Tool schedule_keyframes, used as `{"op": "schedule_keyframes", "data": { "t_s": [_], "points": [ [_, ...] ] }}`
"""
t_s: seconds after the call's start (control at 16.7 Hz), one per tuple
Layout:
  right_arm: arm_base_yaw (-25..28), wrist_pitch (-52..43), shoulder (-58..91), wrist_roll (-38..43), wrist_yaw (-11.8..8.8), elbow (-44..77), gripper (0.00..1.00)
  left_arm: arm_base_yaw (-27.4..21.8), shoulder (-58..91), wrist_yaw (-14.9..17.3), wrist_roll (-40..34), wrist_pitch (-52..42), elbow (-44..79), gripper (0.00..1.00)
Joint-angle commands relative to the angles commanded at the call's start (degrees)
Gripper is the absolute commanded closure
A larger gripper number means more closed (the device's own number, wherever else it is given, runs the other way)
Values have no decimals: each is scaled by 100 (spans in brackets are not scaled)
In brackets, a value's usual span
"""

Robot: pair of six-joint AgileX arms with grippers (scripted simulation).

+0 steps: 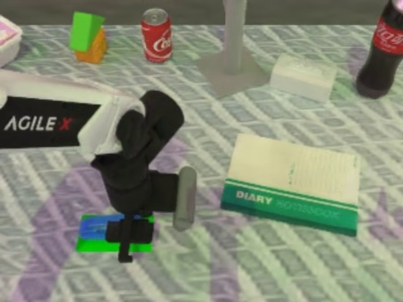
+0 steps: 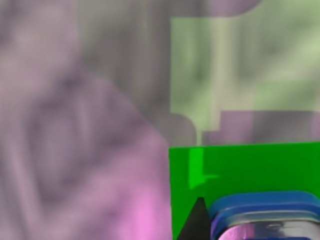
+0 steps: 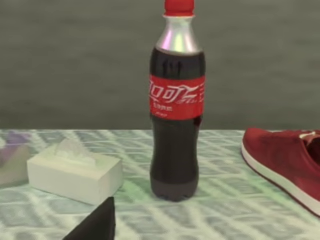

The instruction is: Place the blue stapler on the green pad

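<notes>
Left gripper (image 1: 126, 242) is hovering over the blue stapler (image 1: 101, 224), which is lying on the green pad (image 1: 85, 244) near the table's front-left edge. Whether its fingers are gripping, I cannot tell; releasing and withdrawing seem all that is remaining.

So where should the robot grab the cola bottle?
Probably around the straight middle of the cola bottle, at the label, coming from the side. It stands upright, its neck narrows, and the tissue box and red shoe leave room beside it.
</notes>
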Motion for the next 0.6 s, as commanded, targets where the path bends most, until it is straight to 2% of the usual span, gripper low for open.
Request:
{"op": "schedule_keyframes", "data": {
  "t_s": [0.12, 0.6],
  "points": [
    [0, 0, 0, 0, 0, 0, 0, 0, 0, 0, 0, 0, 0, 100],
    [0, 0, 0, 0, 0, 0, 0, 0, 0, 0, 0, 0, 0, 40]
  ]
}}
